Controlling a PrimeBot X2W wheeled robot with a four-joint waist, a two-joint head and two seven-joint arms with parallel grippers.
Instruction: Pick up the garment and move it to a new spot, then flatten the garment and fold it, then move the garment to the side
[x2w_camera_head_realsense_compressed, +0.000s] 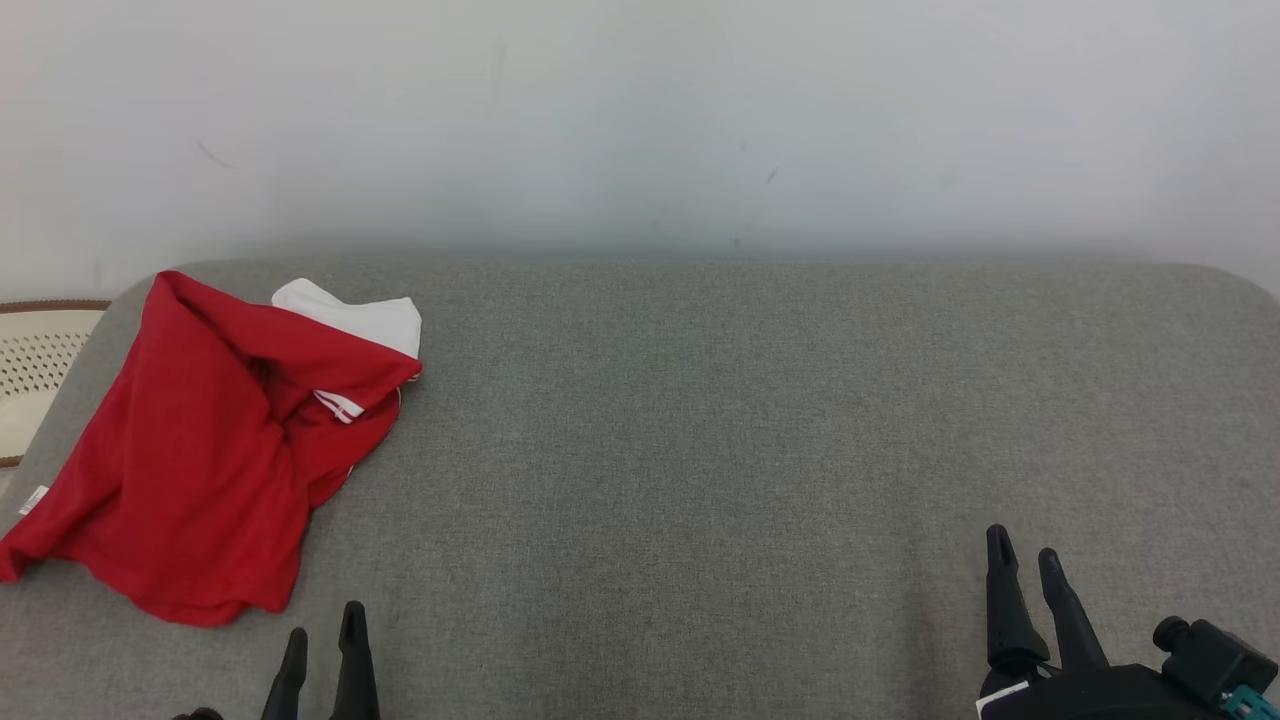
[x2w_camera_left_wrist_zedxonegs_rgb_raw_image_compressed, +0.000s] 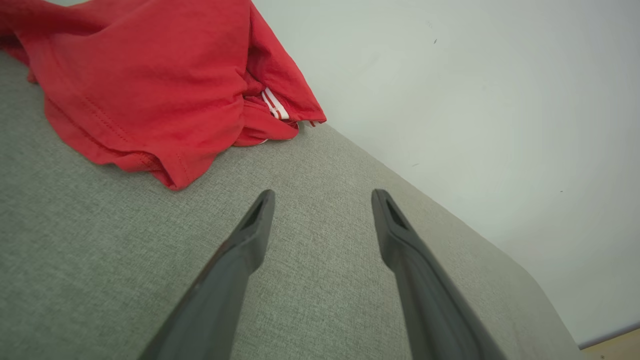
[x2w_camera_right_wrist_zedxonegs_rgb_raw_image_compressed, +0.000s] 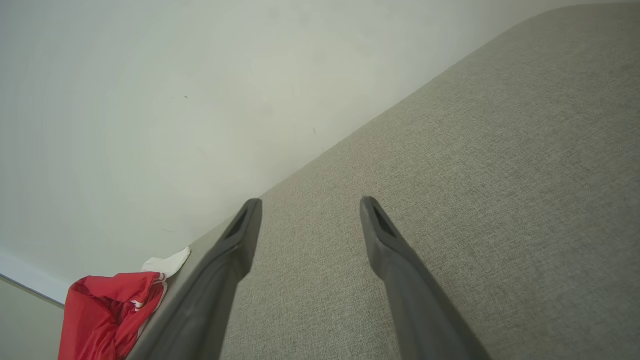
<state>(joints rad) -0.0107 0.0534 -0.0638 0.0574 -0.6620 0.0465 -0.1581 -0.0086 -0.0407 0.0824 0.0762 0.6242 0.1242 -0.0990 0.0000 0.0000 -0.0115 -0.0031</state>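
A crumpled red garment (x2w_camera_head_realsense_compressed: 205, 440) with a white collar and white stripes lies at the left end of the grey upholstered surface (x2w_camera_head_realsense_compressed: 700, 430). My left gripper (x2w_camera_head_realsense_compressed: 322, 620) stands open at the lower left, just short of the garment's near hem, touching nothing. In the left wrist view its open gripper (x2w_camera_left_wrist_zedxonegs_rgb_raw_image_compressed: 322, 197) hovers over bare fabric with the garment (x2w_camera_left_wrist_zedxonegs_rgb_raw_image_compressed: 150, 85) ahead to the left. At the lower right, far from the garment, my right gripper (x2w_camera_head_realsense_compressed: 1022, 545) is open and empty. The right wrist view has that open gripper (x2w_camera_right_wrist_zedxonegs_rgb_raw_image_compressed: 310, 202) over bare surface and the garment (x2w_camera_right_wrist_zedxonegs_rgb_raw_image_compressed: 107, 312) far off at lower left.
A pale wall (x2w_camera_head_realsense_compressed: 640, 120) runs behind the surface's far edge. A cream perforated basket-like object with a brown rim (x2w_camera_head_realsense_compressed: 35, 360) sits beyond the surface's left edge. Wide bare grey surface stretches from the garment to the right end.
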